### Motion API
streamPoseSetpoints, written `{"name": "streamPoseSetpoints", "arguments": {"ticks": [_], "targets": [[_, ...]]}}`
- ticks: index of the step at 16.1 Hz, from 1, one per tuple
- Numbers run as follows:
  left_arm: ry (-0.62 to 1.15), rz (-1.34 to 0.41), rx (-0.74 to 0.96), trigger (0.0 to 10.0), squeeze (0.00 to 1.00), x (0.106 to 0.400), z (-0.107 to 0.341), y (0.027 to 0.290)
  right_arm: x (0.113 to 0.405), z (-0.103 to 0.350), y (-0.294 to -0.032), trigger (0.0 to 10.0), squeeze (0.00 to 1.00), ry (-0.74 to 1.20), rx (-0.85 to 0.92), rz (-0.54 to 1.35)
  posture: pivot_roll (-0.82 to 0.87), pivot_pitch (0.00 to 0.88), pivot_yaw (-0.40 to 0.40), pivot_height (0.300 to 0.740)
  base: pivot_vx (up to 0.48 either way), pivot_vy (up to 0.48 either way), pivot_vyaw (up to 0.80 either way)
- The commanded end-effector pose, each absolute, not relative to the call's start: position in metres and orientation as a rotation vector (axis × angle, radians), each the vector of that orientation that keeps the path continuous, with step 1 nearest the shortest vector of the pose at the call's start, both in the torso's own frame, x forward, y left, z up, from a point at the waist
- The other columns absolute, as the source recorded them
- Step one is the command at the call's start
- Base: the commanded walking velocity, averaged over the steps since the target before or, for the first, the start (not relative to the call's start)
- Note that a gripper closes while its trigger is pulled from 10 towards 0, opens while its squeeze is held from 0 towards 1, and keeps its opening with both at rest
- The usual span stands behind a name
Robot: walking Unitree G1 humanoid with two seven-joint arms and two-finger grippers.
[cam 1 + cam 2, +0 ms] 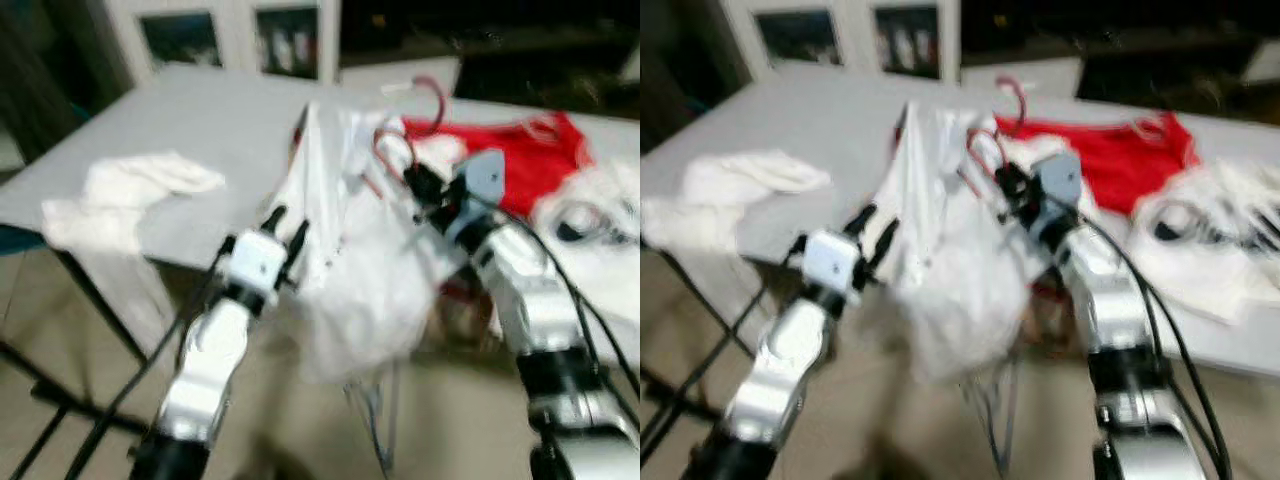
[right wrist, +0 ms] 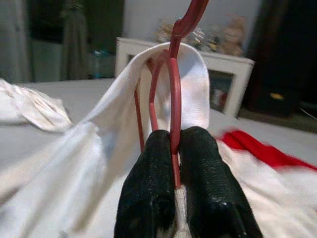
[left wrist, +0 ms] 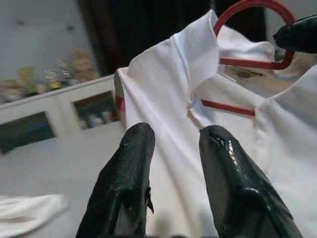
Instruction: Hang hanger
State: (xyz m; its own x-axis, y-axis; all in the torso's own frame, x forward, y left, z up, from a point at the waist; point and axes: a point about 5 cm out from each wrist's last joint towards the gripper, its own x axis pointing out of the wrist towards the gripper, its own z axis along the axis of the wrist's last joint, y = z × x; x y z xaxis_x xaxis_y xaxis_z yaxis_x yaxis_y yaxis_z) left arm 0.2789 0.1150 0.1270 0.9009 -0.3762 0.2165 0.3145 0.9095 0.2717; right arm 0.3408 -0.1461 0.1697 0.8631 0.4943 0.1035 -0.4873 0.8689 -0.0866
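Right gripper (image 2: 174,144): 2 fingers clamped on red hanger (image 2: 173,89), above grey table (image 1: 200,130).
Left gripper (image 3: 173,144): fingers apart, holding nothing, against white shirt (image 3: 168,94).

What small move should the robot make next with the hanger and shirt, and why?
Probably close the left gripper on the white shirt to steady it. Its open fingers sit by the collar fold without gripping, while the right gripper is shut on the red hanger, and the shirt droops loosely off the table edge.
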Motion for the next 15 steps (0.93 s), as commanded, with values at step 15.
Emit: {"name": "streamPoseSetpoints", "arguments": {"ticks": [15], "targets": [[-0.355,-0.316,0.253,10.0,0.0,0.288,0.147,0.128,0.34,0.171,-0.138,10.0,0.0,-0.133,-0.144,0.563,0.0,0.0,0.023,0.74,0.06,0.0,0.0]]}}
